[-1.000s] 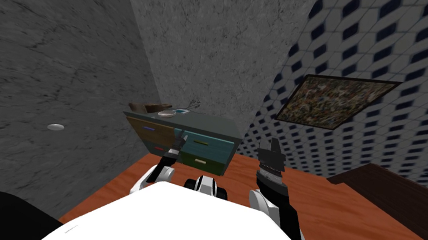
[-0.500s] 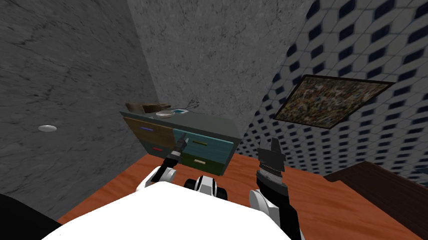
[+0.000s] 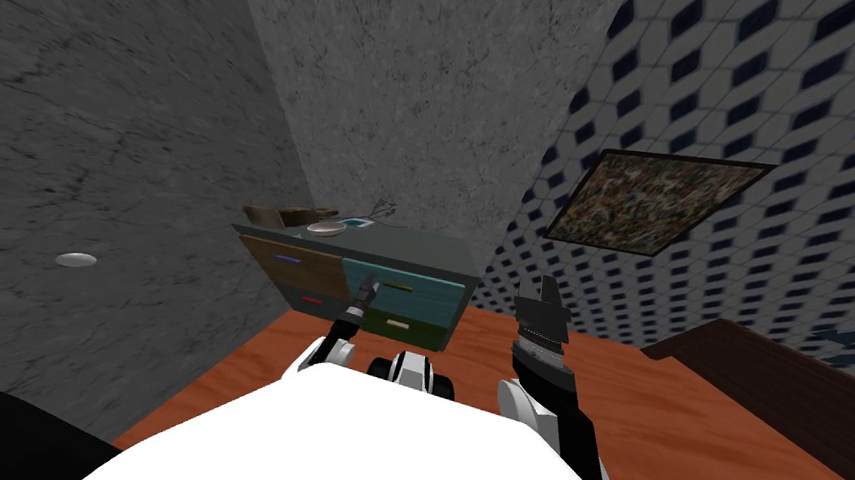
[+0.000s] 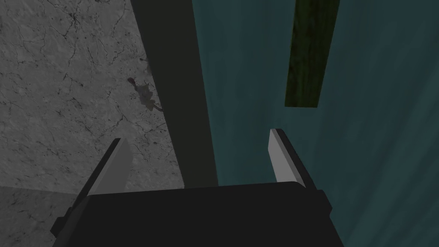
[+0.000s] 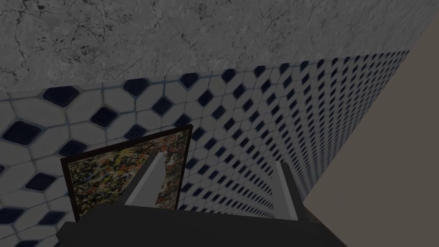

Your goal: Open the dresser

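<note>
Both spread open, left hand (image 4: 197, 136) at smooth teal drawer (image 4: 368, 128), flat olive handle (image 4: 306, 51), right hand (image 5: 218, 159) upright.

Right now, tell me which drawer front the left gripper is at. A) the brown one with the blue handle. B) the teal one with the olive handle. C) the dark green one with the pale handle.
B: the left gripper is open, with the teal drawer front and its olive handle just ahead of its fingers, not yet gripped.
</note>
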